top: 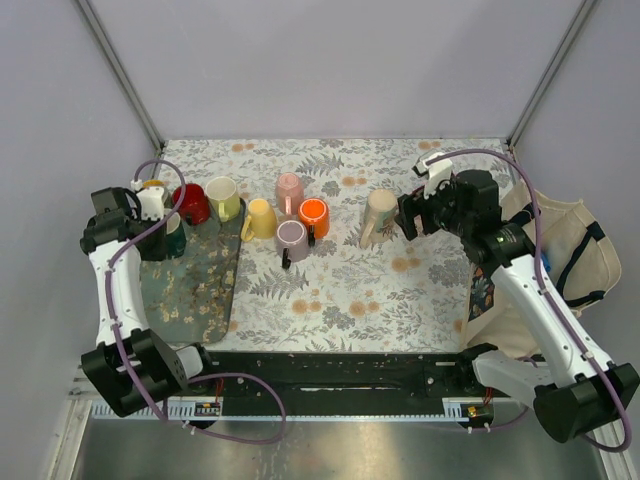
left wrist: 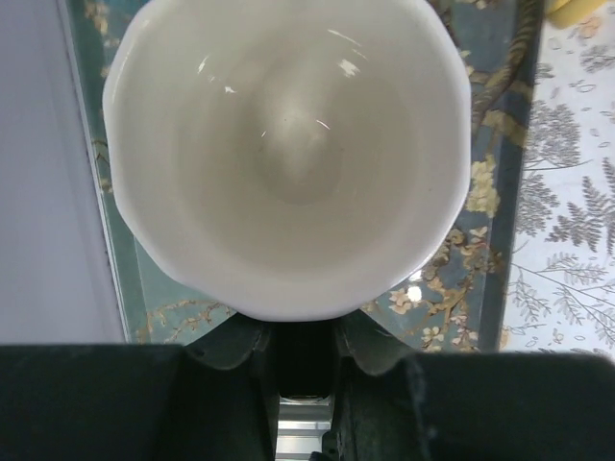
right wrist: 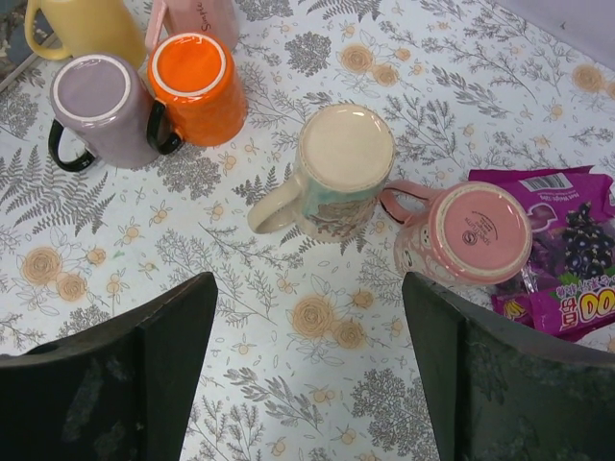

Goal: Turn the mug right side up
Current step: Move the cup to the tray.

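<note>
Over the tray [left wrist: 500, 206] at the left edge of the desk [top: 350, 290], my left gripper [left wrist: 304, 338] holds the dark green mug [left wrist: 288, 154] mouth-up; the wrist view looks straight down into its glazed bowl. The fingers sit drawn close together at the mug's near wall, pinching it there. I judge they are on the handle, though the rim hides the contact. I cannot tell from either view whether the base touches the tray or hangs just above it.

I read the turning as done for this mug, and the step in hand as the set-down. The next move calls for a slow, straight descent until the base lies flat on the tray, clear of the red mug [top: 190, 203] and the cream mug [top: 222, 197] just beside it. Only then should I release and lift vertically, so the fingers do not drag the mug over.

Toward the right edge, the right gripper [right wrist: 307, 288] hovers with its fingers spread wide, holding nothing. Below it the beige mug [right wrist: 344, 163] stands base-up, its handle toward the near-left corner. A pink mug [right wrist: 476, 230] stands base-up just beside it, next to a purple snack bag [right wrist: 562, 288]. The beige one looks like my next candidate, and it would need a firm grip on the wall or handle before any rotation.
</note>
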Robot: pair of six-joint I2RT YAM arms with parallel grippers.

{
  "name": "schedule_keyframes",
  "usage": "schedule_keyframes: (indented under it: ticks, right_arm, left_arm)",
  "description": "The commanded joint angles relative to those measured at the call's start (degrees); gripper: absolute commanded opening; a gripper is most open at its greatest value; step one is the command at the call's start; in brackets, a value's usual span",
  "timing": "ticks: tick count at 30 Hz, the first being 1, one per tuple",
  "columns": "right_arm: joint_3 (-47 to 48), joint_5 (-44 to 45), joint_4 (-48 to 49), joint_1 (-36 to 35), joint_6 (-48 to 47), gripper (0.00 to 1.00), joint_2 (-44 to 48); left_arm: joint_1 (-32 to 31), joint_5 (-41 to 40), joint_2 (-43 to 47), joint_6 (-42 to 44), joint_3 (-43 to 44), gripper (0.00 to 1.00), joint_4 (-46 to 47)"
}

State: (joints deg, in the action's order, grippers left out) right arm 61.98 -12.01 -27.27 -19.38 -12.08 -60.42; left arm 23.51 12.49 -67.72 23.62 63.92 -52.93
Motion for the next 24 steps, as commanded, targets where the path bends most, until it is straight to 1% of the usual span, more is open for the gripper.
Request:
schedule_keyframes:
  ticks: [1,5,12,24]
  right_arm:
    - [4.55,-1.87,0.46,0.48,1.97,0.87,-2.59]
    - [7.01,-1.96,-0.07,0.48,3.63,0.86,-5.93]
    - [13.78,-3.02,-1.82,0.48,4.52,0.85,-12.25]
    - [16.86,-2.58,-2.44,0.48,4.52,0.85,-15.43]
  left_arm:
    - [2.94,-3.53,-0.91,-1.21,-0.90,0.00,10.29]
    - [5.75,-3.26,-3.11,-0.85,-3.00,0.00,15.47]
    - [6.55,-1.68,-5.49,-1.56,-5.56,0.00,20.84]
    - [7.52,1.48,-12.34,-0.15,-7.76,0.00,25.85]
